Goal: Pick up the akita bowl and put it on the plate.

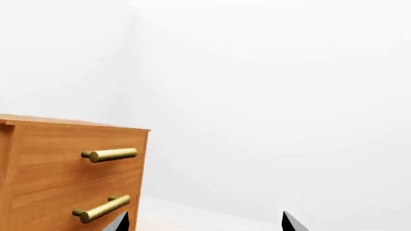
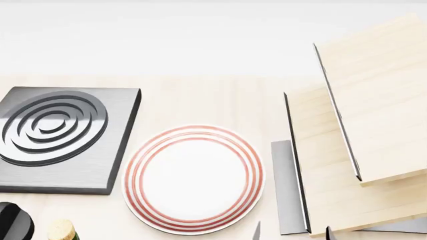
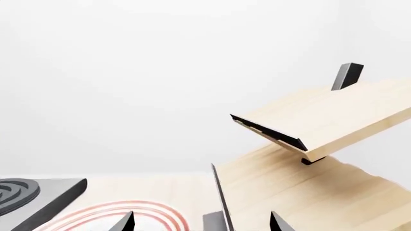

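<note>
The plate (image 2: 193, 179) lies flat on the pale wooden worktop (image 2: 200, 100) near the front of the head view, its white centre bare inside three red rings. Just beside it on the left sits the burner (image 2: 60, 137), a dark grey square slab with concentric rings, its near corner close to the plate's rim but apart from it. To the plate's right stands a light wood shelf unit (image 2: 360, 150) with two stacked boards edged in dark metal, close to the plate without touching it. At the front left corner are a black rounded object (image 2: 15, 222) and a cork-topped thing (image 2: 61, 231), both cut off by the frame. The bowl shows in none of the views, so its place cannot be told. The right tool (image 3: 200, 222) hangs released, two dark fingertips spread apart above the plate's rim (image 3: 122, 211) and the shelf's edge. The left tool (image 1: 204, 222) is likewise spread wide, holding nothing, facing a wooden cabinet (image 1: 57, 173) with two brass handles (image 1: 109, 155) against a white wall.
</note>
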Robot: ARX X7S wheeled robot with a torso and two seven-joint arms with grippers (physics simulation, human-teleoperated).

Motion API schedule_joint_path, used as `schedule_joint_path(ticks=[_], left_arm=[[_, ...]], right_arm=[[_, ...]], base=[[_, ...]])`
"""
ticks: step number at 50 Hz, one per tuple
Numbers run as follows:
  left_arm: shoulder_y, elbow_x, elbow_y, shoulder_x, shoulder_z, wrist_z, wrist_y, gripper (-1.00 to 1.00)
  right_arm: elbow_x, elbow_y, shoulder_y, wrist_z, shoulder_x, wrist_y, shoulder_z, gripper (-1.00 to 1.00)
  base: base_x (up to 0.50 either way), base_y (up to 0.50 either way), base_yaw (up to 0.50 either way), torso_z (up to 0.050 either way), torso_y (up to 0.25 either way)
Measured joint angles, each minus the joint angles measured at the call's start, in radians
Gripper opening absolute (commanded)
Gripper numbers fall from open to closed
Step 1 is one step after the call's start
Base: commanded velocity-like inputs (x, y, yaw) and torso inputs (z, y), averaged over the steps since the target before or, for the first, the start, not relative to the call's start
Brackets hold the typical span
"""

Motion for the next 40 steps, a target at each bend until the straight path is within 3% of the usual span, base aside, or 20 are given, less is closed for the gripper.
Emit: schedule_joint_path(ticks=[24,40], left_arm=[[0.003,-0.103,0.015,-0.177,-0.211,-0.094,-0.217,1.0],[0.032,-0.151,-0.017,-0.231,-0.348,-0.118,-0.293,1.0]], right_arm=[[-0.003,0.039,0.017,0.006,0.0,-0.008,-0.02,1.0],[-0.006,0.059,0.026,0.01,0.001,-0.012,-0.034,1.0]], base=[[0.0,0.0,0.0,0.0,0.0],[0.0,0.0,0.0,0.0,0.0]])
